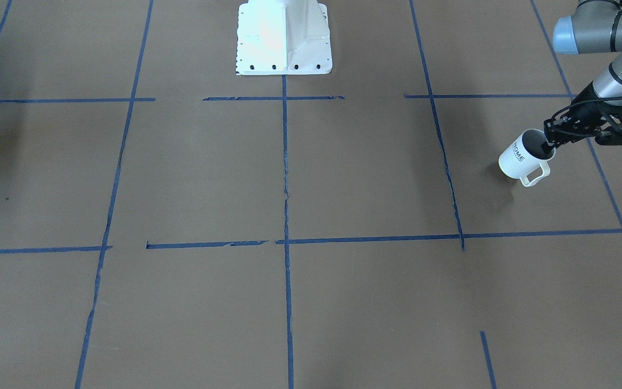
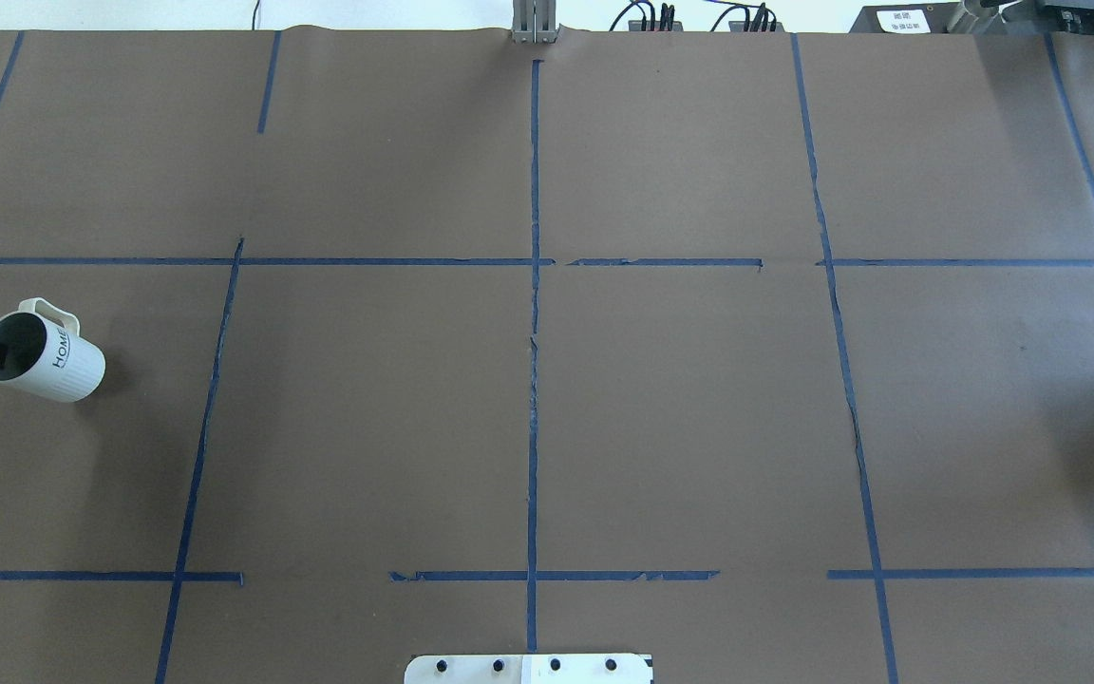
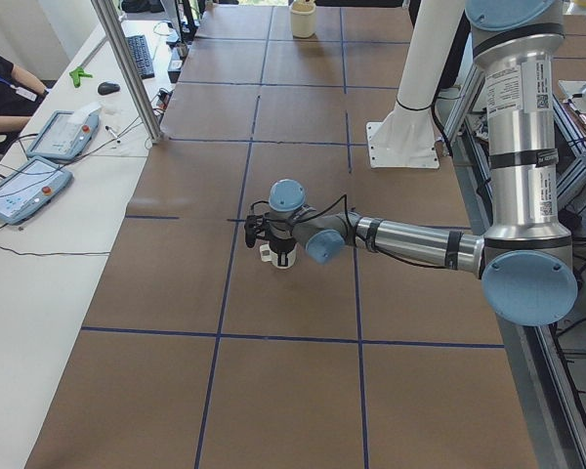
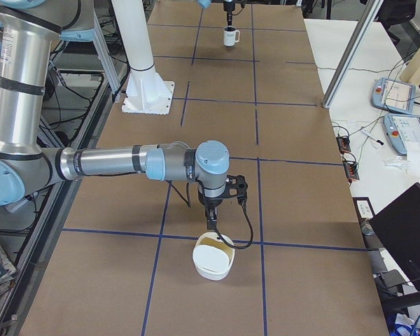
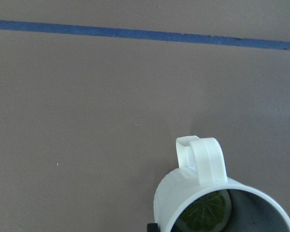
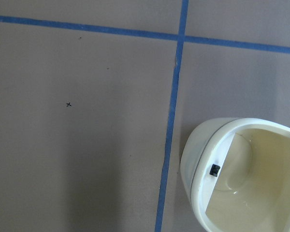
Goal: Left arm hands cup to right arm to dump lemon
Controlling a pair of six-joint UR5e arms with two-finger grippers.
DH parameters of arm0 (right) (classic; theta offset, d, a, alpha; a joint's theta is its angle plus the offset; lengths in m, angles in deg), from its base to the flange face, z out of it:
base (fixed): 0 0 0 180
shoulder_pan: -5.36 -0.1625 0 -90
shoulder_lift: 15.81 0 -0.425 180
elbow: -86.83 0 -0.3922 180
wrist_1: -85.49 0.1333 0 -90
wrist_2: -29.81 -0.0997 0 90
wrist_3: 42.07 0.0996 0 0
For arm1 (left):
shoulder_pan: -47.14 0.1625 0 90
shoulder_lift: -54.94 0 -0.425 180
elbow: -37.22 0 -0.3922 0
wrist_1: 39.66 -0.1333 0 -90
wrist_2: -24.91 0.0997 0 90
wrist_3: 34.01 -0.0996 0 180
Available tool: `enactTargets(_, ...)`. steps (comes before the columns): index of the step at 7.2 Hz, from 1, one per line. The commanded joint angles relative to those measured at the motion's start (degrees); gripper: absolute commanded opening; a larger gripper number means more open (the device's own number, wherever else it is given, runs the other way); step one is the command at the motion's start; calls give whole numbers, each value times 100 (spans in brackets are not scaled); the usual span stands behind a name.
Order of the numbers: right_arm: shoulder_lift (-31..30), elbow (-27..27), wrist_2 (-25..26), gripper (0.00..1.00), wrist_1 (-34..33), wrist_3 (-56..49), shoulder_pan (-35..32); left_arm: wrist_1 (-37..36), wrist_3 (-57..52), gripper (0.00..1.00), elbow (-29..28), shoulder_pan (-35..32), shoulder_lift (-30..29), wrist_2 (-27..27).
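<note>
The white ribbed "HOME" cup [image 1: 519,162] is at the table's left end, also seen in the overhead view [image 2: 63,366] and the exterior left view [image 3: 281,258]. My left gripper [image 1: 548,146] is shut on its rim, one finger inside, about a quarter turn from the handle. The left wrist view shows the cup's handle [image 5: 203,157] and a green-yellow lemon slice [image 5: 205,212] lying inside. Whether the cup touches the table is unclear. My right gripper [image 4: 211,227] is at the table's right end, at the rim of a cream bowl [image 4: 213,262]. One black fingertip [image 6: 214,169] shows against the bowl's wall [image 6: 198,164]; its state is unclear.
The white robot pedestal [image 1: 284,38] stands at mid-table on the robot's side. Blue tape lines grid the brown table cover. A side desk with teach pendants [image 4: 399,105] and an aluminium post [image 3: 127,68] run along the operators' side.
</note>
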Motion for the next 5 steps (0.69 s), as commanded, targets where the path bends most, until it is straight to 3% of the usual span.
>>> enactTargets(1,-88,17,-20,100,1100,80,6,-403,768,0,202,-132,-256,-9)
enactTargets(2,-98,17,-29,99,1341,81,24,-482,1506,0,265,-123,-528,-9)
enactTargets(3,59,34,-3,90,1805,37,250,-501,1914,0,283,-123,-757,-27)
enactTargets(5,219,149,-20,99,2922,63,716,-536,2721,0,222,-45,-1292,-27)
